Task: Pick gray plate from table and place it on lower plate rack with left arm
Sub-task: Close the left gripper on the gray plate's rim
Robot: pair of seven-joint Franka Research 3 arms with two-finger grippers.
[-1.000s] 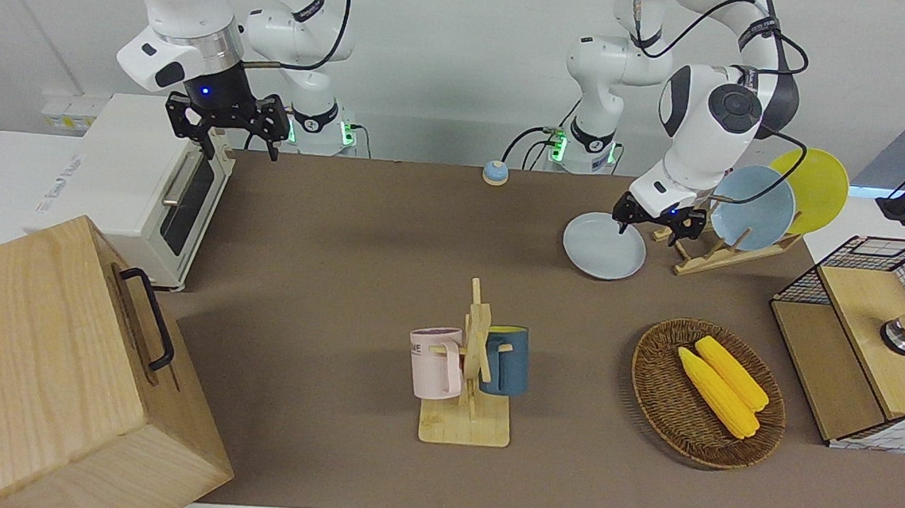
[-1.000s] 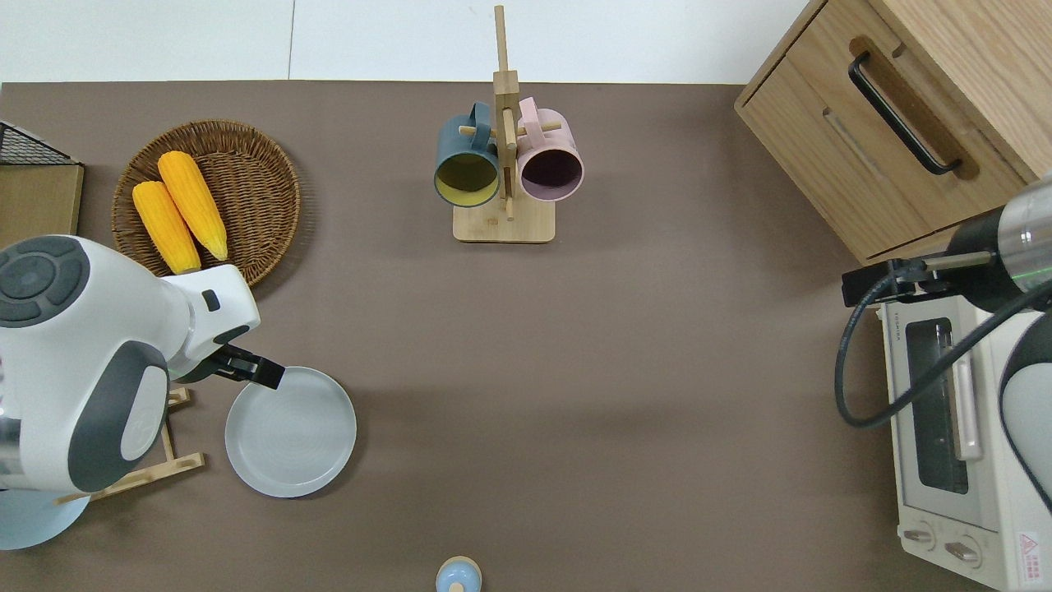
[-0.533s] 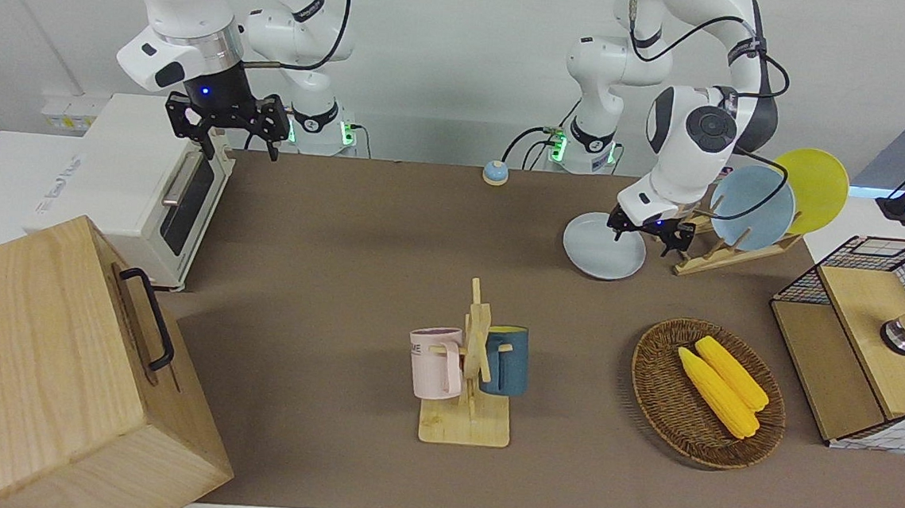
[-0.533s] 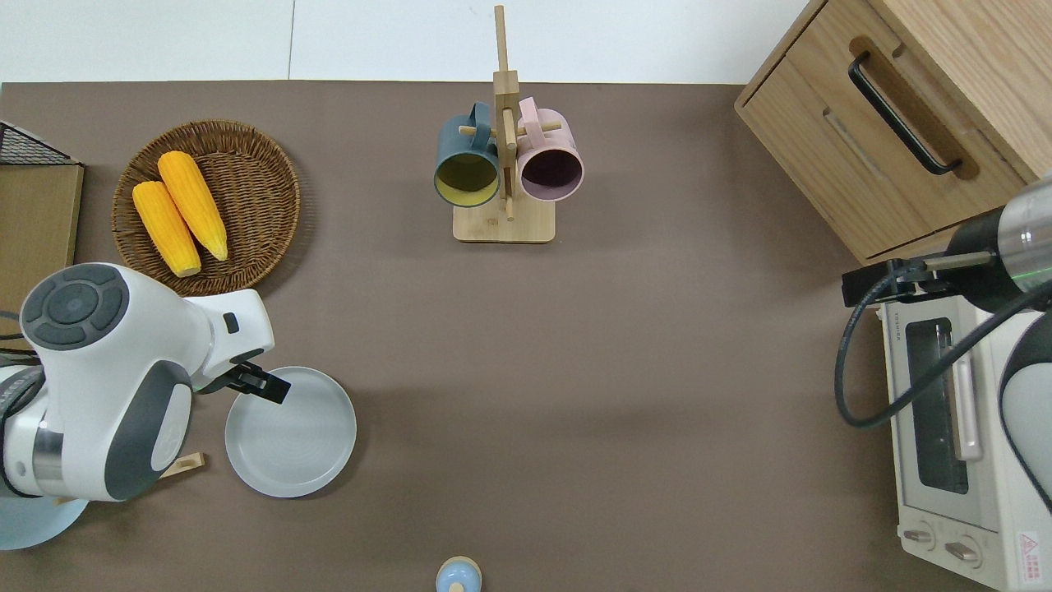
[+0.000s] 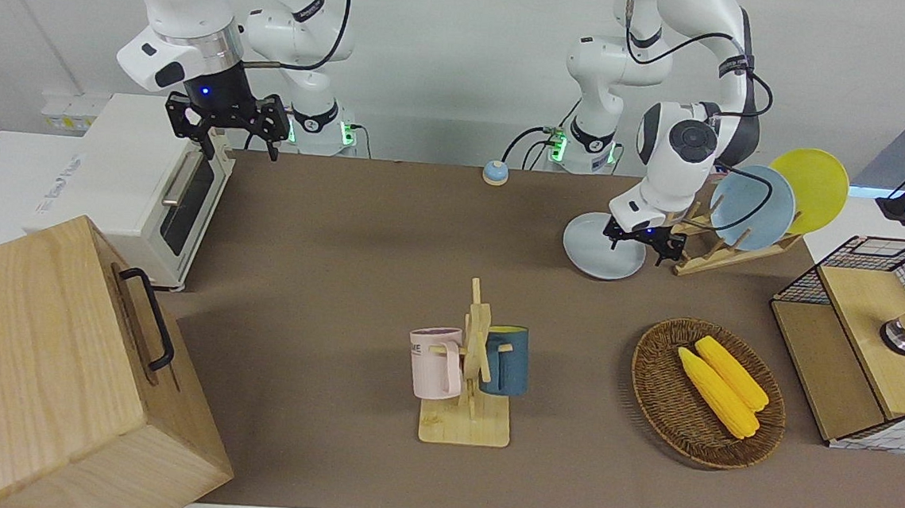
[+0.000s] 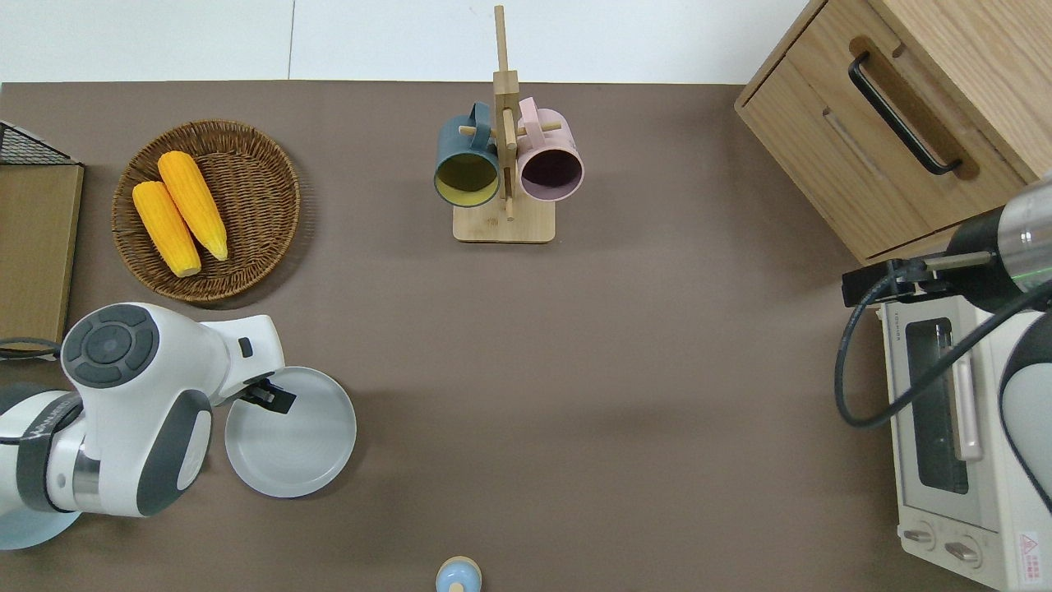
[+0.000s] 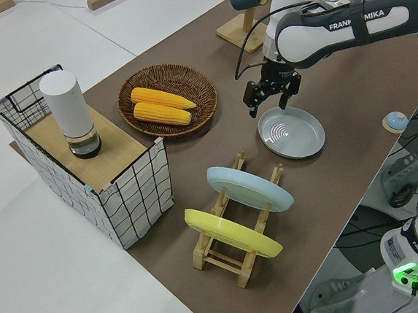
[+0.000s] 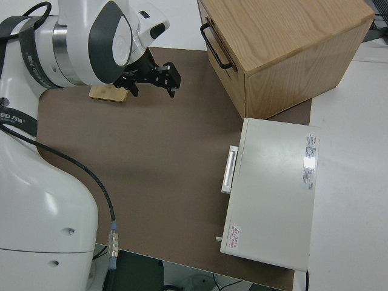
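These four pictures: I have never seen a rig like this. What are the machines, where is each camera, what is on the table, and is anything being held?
Two white robot arms with two-finger grippers work at a brown table. One camera faces them across the table, one looks straight down, and one sits at each end.

The left gripper is open, low over the edge of the gray plate, which lies flat on the table; nothing is held. Beside the plate stands the lower plate rack, which carries a light-blue plate and a yellow plate.

Also there: a basket with two corn cobs, a mug stand with two mugs, a wooden cabinet, a toaster oven and a wire crate.

The right gripper is parked.
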